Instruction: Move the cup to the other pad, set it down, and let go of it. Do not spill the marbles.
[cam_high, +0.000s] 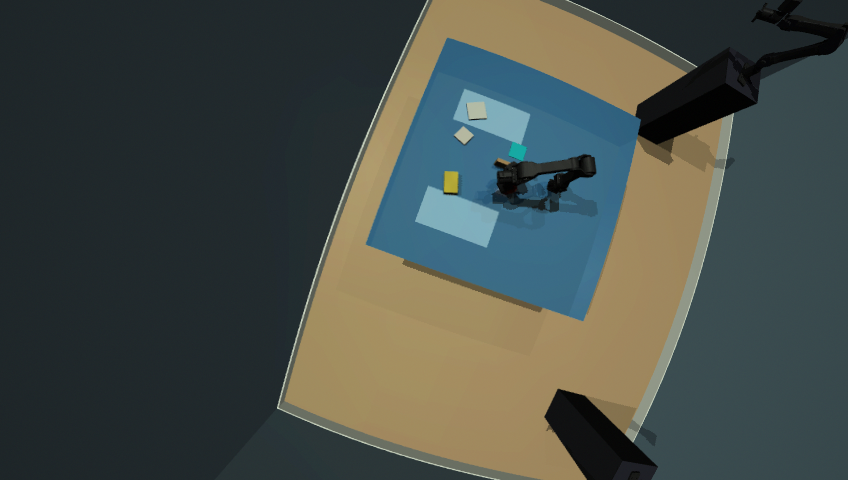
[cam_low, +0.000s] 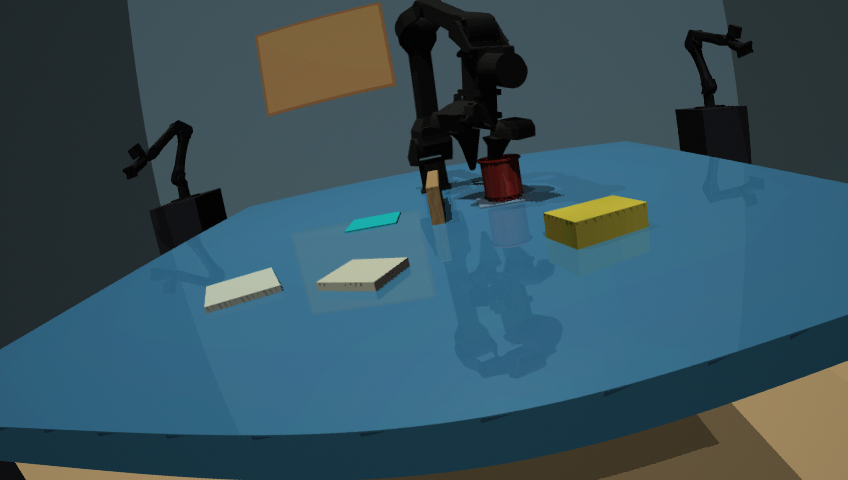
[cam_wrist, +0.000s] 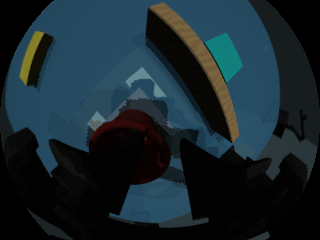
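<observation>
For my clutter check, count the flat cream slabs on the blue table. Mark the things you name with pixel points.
2. One slab (cam_high: 476, 110) (cam_low: 242, 289) lies farthest from the yellow block (cam_high: 451, 182) (cam_low: 595, 220) (cam_wrist: 32, 57); the other slab (cam_high: 463, 135) (cam_low: 363, 273) lies between them. The arm may hide more.

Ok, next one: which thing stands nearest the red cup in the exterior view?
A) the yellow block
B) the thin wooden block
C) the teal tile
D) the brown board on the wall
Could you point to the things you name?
B: the thin wooden block (cam_low: 436, 198) (cam_wrist: 200, 65) (cam_high: 502, 162) stands on edge just beside the red cup (cam_low: 501, 178) (cam_wrist: 132, 120), with the yellow block (cam_low: 595, 221) (cam_wrist: 33, 57) (cam_high: 451, 182) and teal tile (cam_low: 373, 221) (cam_wrist: 225, 56) (cam_high: 517, 151) both farther off.
</observation>
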